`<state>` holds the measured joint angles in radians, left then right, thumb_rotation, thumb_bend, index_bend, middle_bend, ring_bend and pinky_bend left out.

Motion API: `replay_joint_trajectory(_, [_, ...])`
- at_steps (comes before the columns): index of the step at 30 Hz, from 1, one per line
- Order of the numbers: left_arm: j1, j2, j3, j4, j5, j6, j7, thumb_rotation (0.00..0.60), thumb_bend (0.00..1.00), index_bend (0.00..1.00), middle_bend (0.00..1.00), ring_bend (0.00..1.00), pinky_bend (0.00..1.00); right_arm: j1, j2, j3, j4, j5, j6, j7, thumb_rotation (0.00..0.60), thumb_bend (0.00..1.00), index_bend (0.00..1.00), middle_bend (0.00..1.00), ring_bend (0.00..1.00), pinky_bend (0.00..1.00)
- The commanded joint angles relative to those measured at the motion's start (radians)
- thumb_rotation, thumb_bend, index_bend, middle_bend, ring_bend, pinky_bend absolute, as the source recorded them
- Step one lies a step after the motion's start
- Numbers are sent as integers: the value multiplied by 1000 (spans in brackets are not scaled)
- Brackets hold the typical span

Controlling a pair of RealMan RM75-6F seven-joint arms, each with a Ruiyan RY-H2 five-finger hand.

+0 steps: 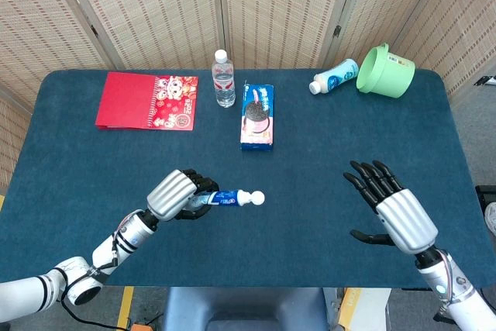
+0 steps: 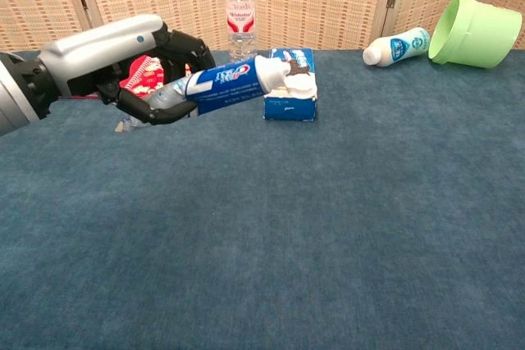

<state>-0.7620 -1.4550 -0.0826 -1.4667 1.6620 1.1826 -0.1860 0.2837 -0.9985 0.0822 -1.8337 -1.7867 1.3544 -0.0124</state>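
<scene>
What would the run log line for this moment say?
left hand: holds toothpaste tube above table | right hand: open, holds nothing | cookie box: untouched
</scene>
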Motion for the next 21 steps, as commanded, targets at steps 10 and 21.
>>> replay_joint_trajectory(10, [-36, 84, -13, -182, -2, -40, -66, 600, 557, 711, 780, 682, 534, 179, -117, 87, -19, 34, -149, -78, 513, 0, 0, 0, 0, 0])
replay_joint_trajectory(21, [-45, 103, -17, -220, -7, -53, -85, 600, 561, 713, 783, 683, 534, 270, -203, 110, 5, 37, -186, -100, 513, 0, 0, 0, 0, 0])
